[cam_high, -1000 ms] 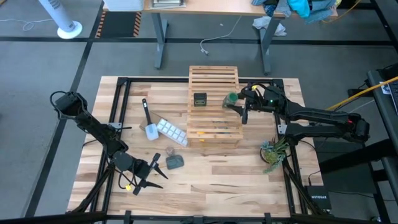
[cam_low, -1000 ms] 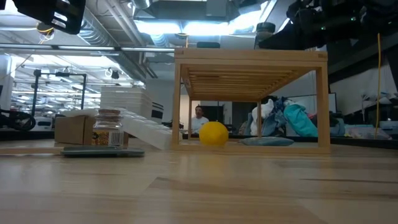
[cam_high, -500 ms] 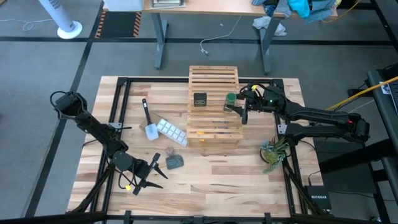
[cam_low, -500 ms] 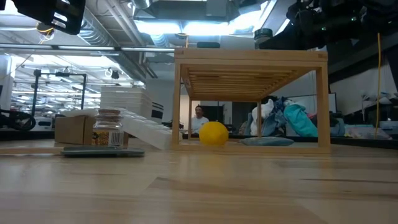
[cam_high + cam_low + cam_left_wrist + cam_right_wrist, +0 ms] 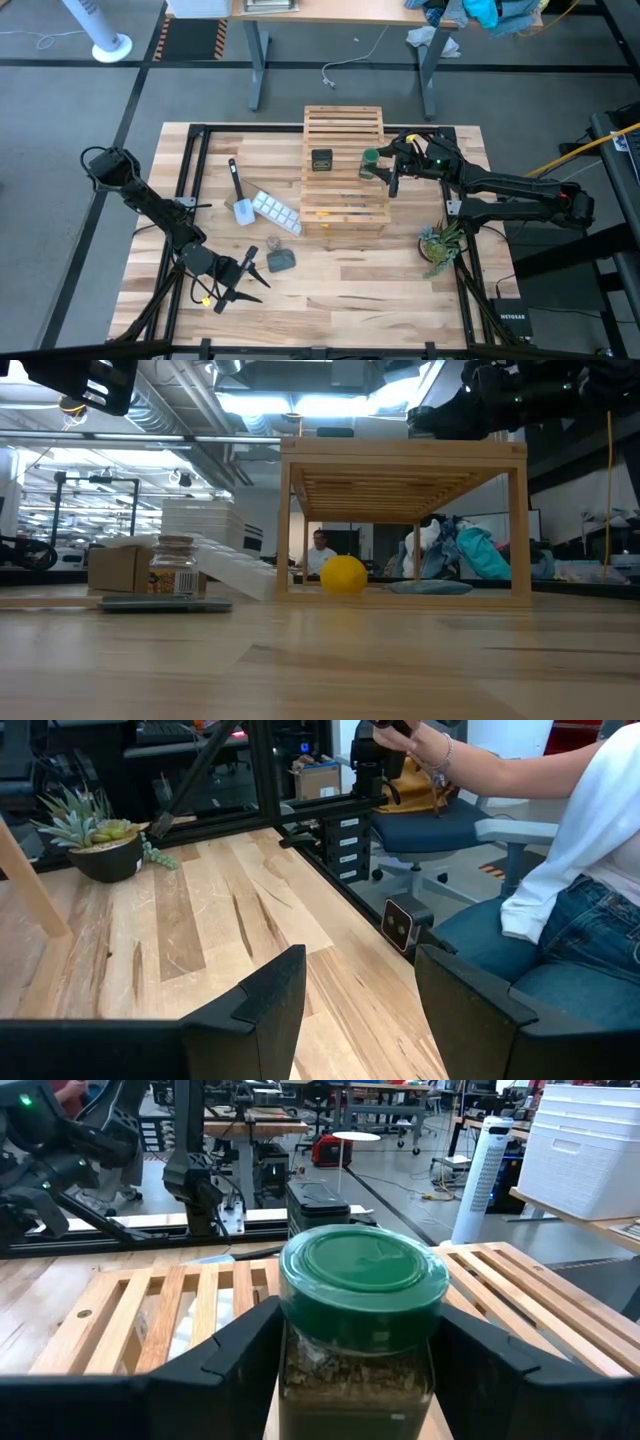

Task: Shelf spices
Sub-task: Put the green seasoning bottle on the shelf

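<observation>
The light wooden slatted shelf [image 5: 345, 170] stands mid-table. The dark, black-topped jar [image 5: 322, 160] stands on its top slats. My right gripper [image 5: 377, 163] is at the shelf's right edge, shut on the green jar with the green lid [image 5: 371, 158] [image 5: 362, 1310]. The tiny clear jar with brownish contents [image 5: 175, 566] [image 5: 251, 254] stands near the left, next to the flat dark pad [image 5: 282, 260]. My left gripper [image 5: 238, 276] [image 5: 350, 1010] waits open over the near-left table, touching nothing. My right gripper pinches the green jar between its two fingers [image 5: 225, 1355], which lie on opposite sides of the jar's body [image 5: 300, 1370] just below the lid. The fingers come roughly level from the table's right side. The jar is upright over the shelf's top slats; its base is hidden.
A white ice-cube tray [image 5: 273, 210] and a dark-handled tool [image 5: 238, 190] lie left of the shelf. A potted plant [image 5: 440, 245] stands near the right edge. A yellow lemon [image 5: 343, 575] sits under the shelf. A seated person [image 5: 560, 870] is beyond the table.
My right gripper has held the green jar in place over the shelf's top. It has stayed shut on the jar. The left arm has kept still.
</observation>
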Tool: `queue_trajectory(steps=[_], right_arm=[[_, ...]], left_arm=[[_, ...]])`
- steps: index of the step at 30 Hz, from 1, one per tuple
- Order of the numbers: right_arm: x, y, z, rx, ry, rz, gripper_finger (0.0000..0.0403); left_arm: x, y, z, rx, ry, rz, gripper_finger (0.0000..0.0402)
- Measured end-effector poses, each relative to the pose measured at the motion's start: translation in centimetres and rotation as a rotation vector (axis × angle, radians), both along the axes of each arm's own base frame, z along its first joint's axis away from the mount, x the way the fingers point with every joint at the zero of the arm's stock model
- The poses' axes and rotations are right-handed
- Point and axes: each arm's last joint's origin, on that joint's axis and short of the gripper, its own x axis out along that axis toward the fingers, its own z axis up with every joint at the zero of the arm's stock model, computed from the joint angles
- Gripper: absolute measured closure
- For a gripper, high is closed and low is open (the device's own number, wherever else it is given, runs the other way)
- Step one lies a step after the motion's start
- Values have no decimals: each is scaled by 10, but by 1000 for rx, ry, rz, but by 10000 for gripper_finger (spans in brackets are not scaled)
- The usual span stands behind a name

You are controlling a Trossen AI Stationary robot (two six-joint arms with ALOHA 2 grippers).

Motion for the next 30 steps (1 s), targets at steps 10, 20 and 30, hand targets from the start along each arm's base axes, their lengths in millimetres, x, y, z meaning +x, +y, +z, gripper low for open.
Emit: queue_trajectory(steps=[10, 20, 30], right_arm=[[0, 0, 0, 24, -7, -3, 175], [0, 0, 6, 1, -58, -2, 175], [0, 0, 0, 24, -8, -3, 175]], left_arm=[[0, 0, 0, 0, 0, 0, 219], [0, 0, 0, 0, 0, 0, 219], [0, 0, 0, 0, 0, 0, 219]])
